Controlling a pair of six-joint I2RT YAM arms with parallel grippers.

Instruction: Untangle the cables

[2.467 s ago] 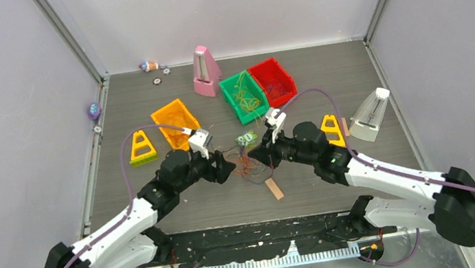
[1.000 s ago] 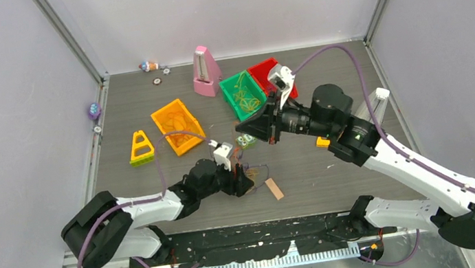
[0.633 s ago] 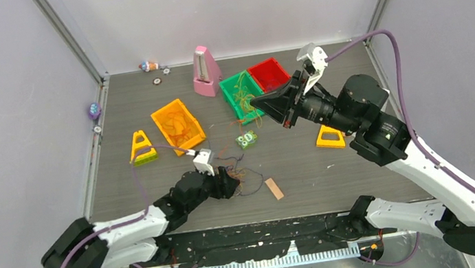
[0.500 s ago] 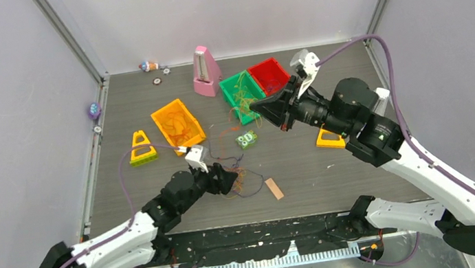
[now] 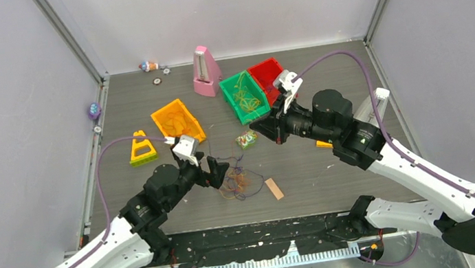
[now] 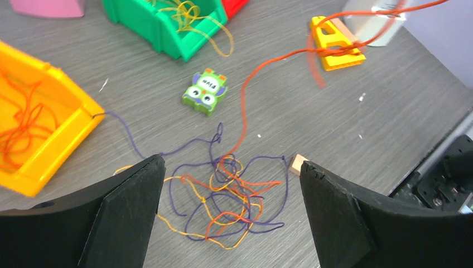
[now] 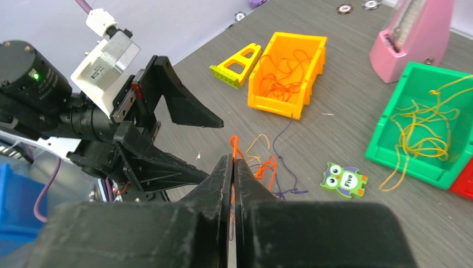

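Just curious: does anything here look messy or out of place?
Yes. A knot of orange, yellow and purple cables lies loose on the table. One yellow strand hangs over the green bin's rim, and an orange strand rises from the knot into the shut right gripper.

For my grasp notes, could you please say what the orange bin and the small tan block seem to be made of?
Orange bin: likely moulded plastic; smooth, slightly glossy, uniform colour. Small tan block: possibly wood; matt, pale, too small to be sure.
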